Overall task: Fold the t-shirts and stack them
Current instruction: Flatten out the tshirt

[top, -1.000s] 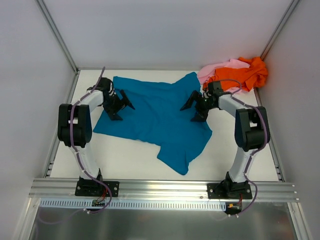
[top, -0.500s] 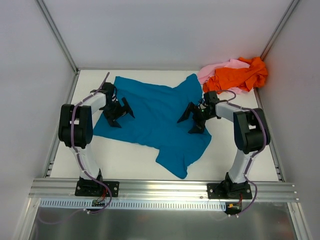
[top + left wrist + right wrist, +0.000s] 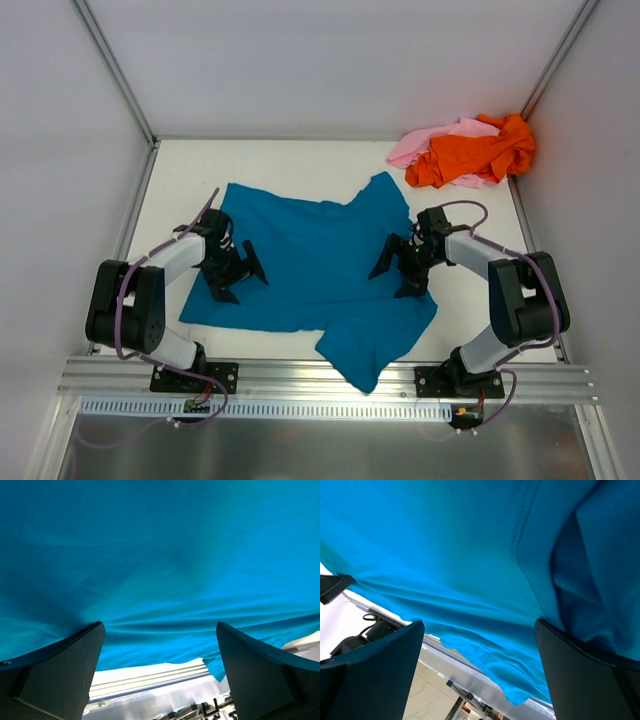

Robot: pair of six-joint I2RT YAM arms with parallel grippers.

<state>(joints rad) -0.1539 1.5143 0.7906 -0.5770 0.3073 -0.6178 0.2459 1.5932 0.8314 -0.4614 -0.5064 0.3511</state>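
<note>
- Both pairs of jaws stand spread wide, and neither is closed on anything.
- Your left jaws lie low over the left half of the teal-blue t-shirt. In the left wrist view the two dark fingers sit far apart and teal cloth fills the space ahead of them. Wrinkles fan out from the left fingertip where it meets the fabric.
- Your right jaws lie low over the right half of the same shirt and point in toward the left jaws. In the right wrist view a stitched seam runs through the cloth ahead of them, and a darker fold bunches up against the right-hand finger.
- Between the two pairs of jaws the shirt lies spread fairly flat on the white desk, with only light creases.
- On the near side of the right jaws, one part of the shirt reaches down to the metal rail at the desk's near edge.
- Well beyond the right jaws, in the far right corner, the orange t-shirt lies crumpled on top of the pale pink t-shirt.
- That heap sits close to the teal shirt's far sleeve, with a narrow strip of desk showing between them.
</note>
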